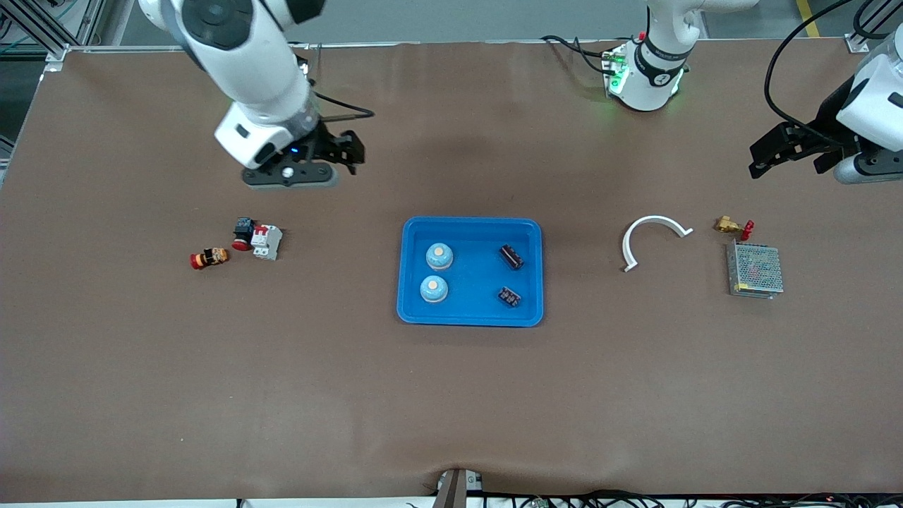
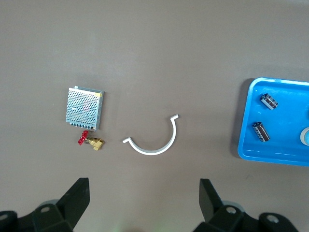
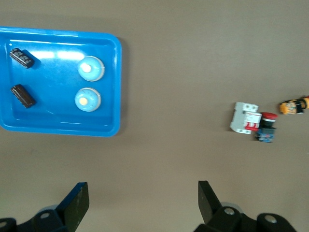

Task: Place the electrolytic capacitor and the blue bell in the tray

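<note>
The bright-blue tray [image 1: 473, 233] lies mid-table. Inside it two blue bells [image 1: 439, 256] [image 1: 434, 288] stand toward the right arm's end, and two dark electrolytic capacitors [image 1: 511, 256] [image 1: 509, 296] lie toward the left arm's end. The right wrist view shows the tray [image 3: 58, 121] with bells [image 3: 91, 68] and capacitors [image 3: 22, 57]. The left wrist view catches the tray's end [image 2: 246, 140] and both capacitors [image 2: 260, 131]. My right gripper [image 1: 349, 152] [image 3: 143, 195] hangs open over bare table, holding nothing. My left gripper [image 1: 765, 159] [image 2: 144, 193] is open too, above the table's left-arm end.
A white curved strip [image 1: 652, 236], a brass valve with a red handle [image 1: 730, 226] and a perforated metal box [image 1: 755, 270] lie toward the left arm's end. A white circuit breaker [image 1: 267, 241], a red push button [image 1: 243, 233] and an orange-and-red part [image 1: 209, 258] lie toward the right arm's end.
</note>
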You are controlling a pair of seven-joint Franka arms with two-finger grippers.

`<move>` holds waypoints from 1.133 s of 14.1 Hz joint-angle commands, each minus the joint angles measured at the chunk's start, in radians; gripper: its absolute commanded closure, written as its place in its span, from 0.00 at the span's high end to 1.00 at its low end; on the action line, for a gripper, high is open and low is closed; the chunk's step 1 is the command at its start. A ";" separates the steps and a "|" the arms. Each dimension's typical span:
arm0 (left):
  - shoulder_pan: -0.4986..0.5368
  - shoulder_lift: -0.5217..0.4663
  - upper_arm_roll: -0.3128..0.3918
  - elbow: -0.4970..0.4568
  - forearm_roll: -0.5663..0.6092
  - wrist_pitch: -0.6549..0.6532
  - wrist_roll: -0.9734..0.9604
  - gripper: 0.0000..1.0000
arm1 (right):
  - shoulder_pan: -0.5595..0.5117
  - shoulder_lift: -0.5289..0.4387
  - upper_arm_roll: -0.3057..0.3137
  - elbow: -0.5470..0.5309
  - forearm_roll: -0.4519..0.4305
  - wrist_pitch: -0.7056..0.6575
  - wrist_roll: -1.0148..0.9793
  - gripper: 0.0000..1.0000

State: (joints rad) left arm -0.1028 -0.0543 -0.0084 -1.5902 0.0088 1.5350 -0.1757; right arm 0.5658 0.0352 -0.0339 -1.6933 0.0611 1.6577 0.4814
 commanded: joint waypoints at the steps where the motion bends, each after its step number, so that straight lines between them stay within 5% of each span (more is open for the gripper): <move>1: 0.005 -0.012 0.002 -0.008 -0.015 0.010 0.012 1.00 | -0.085 -0.098 0.008 -0.065 0.002 -0.047 -0.111 1.00; 11: 0.012 -0.004 0.008 -0.005 -0.013 0.002 0.010 1.00 | -0.432 -0.161 0.006 -0.091 -0.009 -0.111 -0.499 1.00; 16: 0.005 0.002 0.004 -0.001 -0.004 0.002 -0.008 1.00 | -0.524 -0.162 0.006 -0.089 -0.058 -0.110 -0.520 1.00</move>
State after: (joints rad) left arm -0.0977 -0.0498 -0.0055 -1.5933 0.0088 1.5350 -0.1774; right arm 0.0800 -0.0947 -0.0459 -1.7525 0.0223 1.5420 -0.0302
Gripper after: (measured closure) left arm 0.000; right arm 0.000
